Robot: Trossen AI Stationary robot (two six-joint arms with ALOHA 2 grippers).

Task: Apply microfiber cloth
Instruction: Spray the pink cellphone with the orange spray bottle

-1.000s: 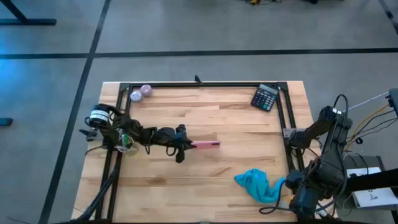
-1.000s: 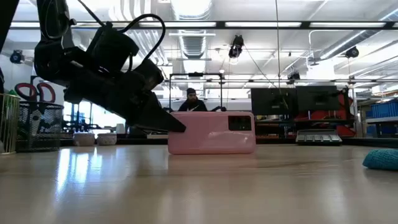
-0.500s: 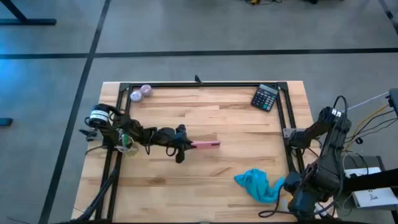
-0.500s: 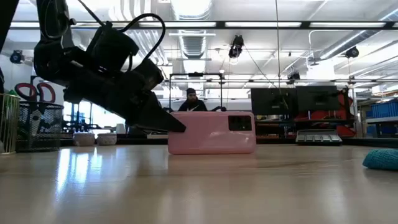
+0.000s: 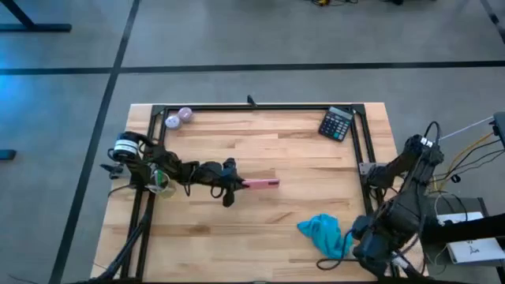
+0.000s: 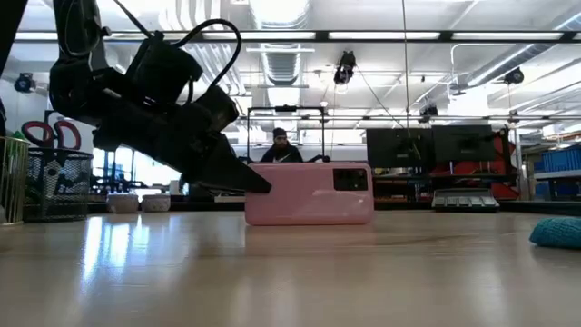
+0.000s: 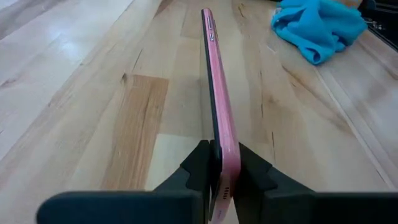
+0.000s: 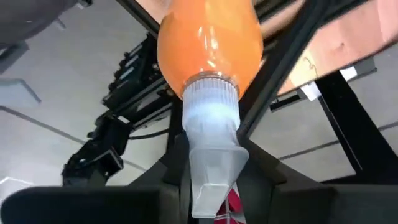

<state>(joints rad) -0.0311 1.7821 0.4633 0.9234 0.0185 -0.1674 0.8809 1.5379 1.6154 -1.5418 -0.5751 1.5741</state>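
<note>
Microfiber cloth [image 5: 324,234] lies bunched on the surface [image 5: 300,162], just beside the right gripper [image 8: 211,186], which pinches an orange spray bottle [image 8: 209,43]. Left gripper [image 7: 221,168] clamps a pink phone [image 7: 217,99] on edge.

No legible txt anywhere.

Bare table [image 5: 260,221] separates phone [image 5: 260,184] from cloth [image 5: 323,233].

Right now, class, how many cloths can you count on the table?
1. The teal cloth lies crumpled near the table's front right, beside the right gripper. None other shows, though one could be hidden under the arms.
</note>
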